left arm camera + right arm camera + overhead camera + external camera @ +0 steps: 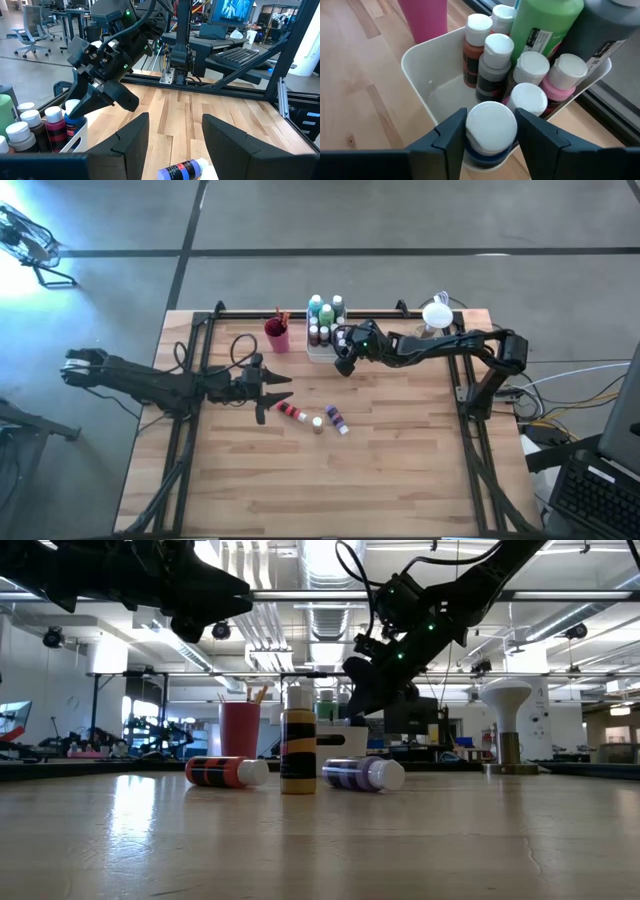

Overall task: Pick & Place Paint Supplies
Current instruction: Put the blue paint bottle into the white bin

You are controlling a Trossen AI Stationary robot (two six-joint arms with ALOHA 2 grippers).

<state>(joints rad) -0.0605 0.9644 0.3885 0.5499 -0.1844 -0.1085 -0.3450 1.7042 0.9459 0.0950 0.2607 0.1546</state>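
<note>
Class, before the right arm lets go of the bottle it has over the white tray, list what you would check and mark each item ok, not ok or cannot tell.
1. White-capped blue bottle sits between the right gripper fingers: ok.
2. Bottle is over the translucent white rectangular tray: ok.
3. Bare tray floor remains beside the standing bottles: ok.
4. Bottle base rests on the tray floor: cannot tell.
5. Left gripper is open, away from the tray: ok.
6. Red bottle, upright yellow bottle and purple bottle await on the wooden table: ok.
</note>
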